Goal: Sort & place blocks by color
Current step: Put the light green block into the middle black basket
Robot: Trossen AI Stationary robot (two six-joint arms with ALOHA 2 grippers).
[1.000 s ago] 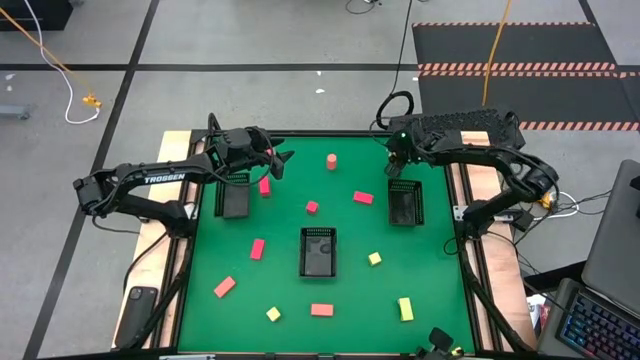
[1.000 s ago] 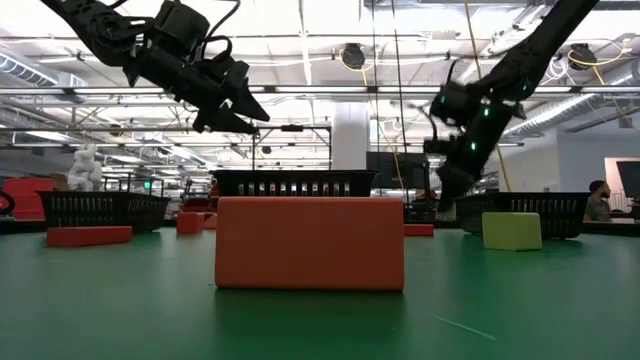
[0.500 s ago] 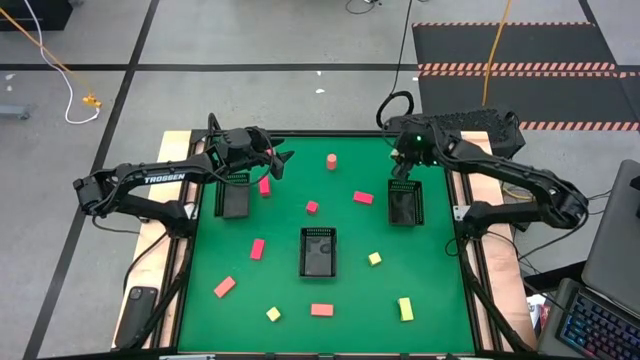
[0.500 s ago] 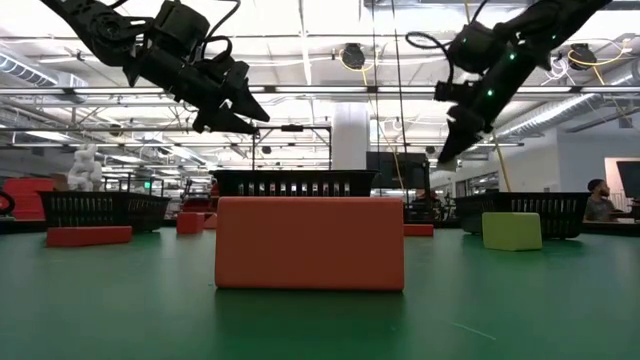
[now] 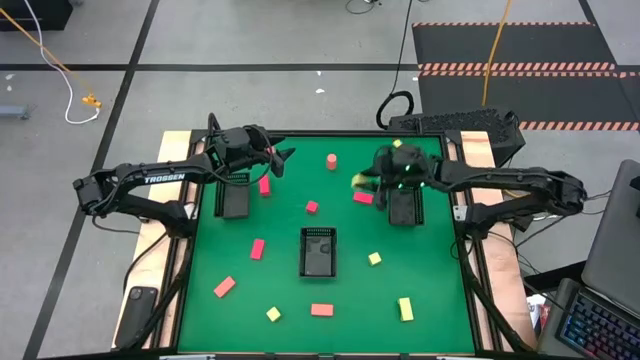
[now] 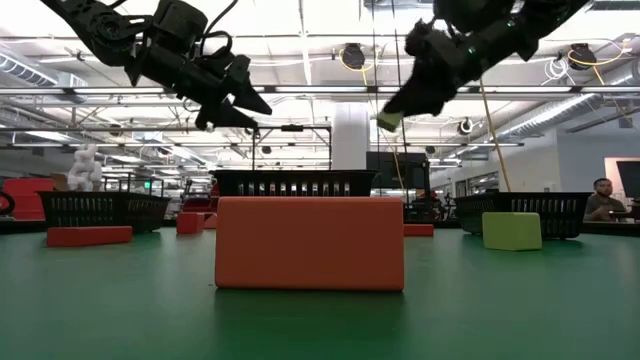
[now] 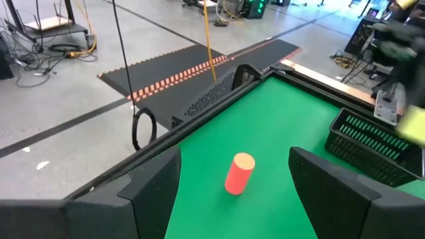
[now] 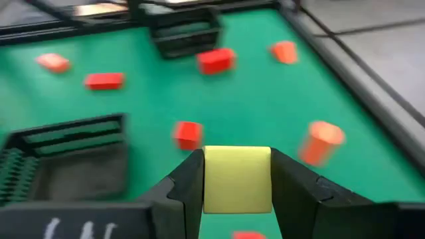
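Green table (image 5: 300, 300) scattered with blocks; right end effector (image 8: 237, 178) clamps a yellow block (image 8: 237, 179) by flat sides: probably light, rigid. Left end effector (image 7: 236, 176) hovers released.

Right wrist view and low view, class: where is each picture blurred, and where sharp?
Right wrist view: the yellow block in the right gripper is sharp; the red blocks and tray beyond are smeared. Low view: the orange block is crisp; the right gripper overhead is streaked.

Grey tiled floor (image 5: 250, 40), striped black mat (image 5: 520, 45), apparently warehouse-like ceiling (image 6: 320, 40).
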